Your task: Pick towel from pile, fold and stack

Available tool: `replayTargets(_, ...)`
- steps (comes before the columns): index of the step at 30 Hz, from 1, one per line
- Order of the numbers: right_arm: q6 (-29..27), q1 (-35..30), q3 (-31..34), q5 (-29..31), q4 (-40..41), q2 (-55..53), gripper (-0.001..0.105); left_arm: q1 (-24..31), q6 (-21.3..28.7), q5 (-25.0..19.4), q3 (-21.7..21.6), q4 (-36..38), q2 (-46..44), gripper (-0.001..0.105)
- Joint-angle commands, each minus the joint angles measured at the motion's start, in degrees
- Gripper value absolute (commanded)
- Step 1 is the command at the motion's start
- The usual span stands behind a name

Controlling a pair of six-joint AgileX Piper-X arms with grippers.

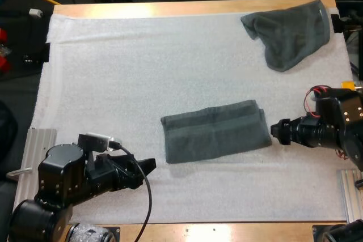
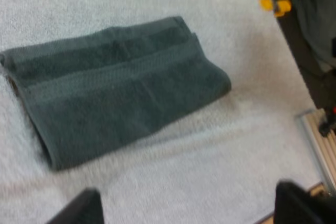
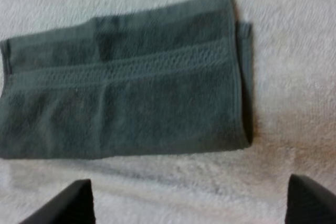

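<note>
looks roughly halfway done, judging from the layout. finds one folded towel (image 1: 215, 130) lying flat near the middle of the white mat (image 1: 142, 72), doubled into a tidy rectangle with a ribbed band running along its length. counts that fold as finished, or close to it. leaves a crumpled towel (image 1: 289, 32) bunched at the far right corner of the mat, well apart from the folded one and not yet picked, folded or set on top. sees no stack of two so far.

has the left claw (image 1: 148, 165) released, fingers spread and clear of everything, high over bare mat near the folded towel's near left corner. has the right claw (image 1: 276, 130) released as well, fingers apart and gripping nothing, just beside the folded towel's right edge.

sees that the right claw stops short of that edge. cannot count the layers inside the fold, though a loose edge pokes out at the right end. hides most of the tabletop (image 1: 170, 8) under the mat, and the crumpled towel's inner folds under its own bulk.
</note>
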Motion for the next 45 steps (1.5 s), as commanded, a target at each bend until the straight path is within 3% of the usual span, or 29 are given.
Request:
replayTargets(1,-0.7,-0.8,-0.4,0.4,-0.9,0.6,0.071,-0.1,-1.0,-0.6,-0.3,-0.2,-0.3,0.065)
replayTargets(8,-4.7,-8.1,-0.4,-6.0,-2.9,6.6,0.071,-0.1,-2.9,-0.6,-0.3,-0.2,-0.3,0.065)
replayTargets(13,-9.4,-13.5,-0.3,-9.1,-4.5,12.7,0.071,-0.1,-6.2,-0.6,-0.3,-1.0,-0.3,0.065)
replayTargets(18,-10.0,-16.5,0.1,-15.1,-8.0,18.8,0.071,-0.1,-10.1,-0.3,-0.3,-1.9,-0.3,0.065)
replayTargets(23,-11.4,-16.7,0.1,-17.5,-11.0,24.9,0.071,-0.1,-11.0,-0.3,-0.3,-1.9,-0.3,0.065)
replayTargets(28,-11.4,-16.7,0.1,-23.7,-13.7,31.7,0.071,-0.1,-11.0,-0.3,-0.3,-1.3,-0.3,0.065)
replayTargets(38,-10.9,-14.4,0.1,-25.2,-16.5,39.4,0.071,-0.1,-11.0,-0.3,-0.3,-1.0,-0.3,0.065)
replayTargets(45,-5.6,-9.1,0.1,-25.2,-20.8,42.5,0.071,-0.1,-11.0,-0.3,-0.3,-1.0,-0.3,0.065)
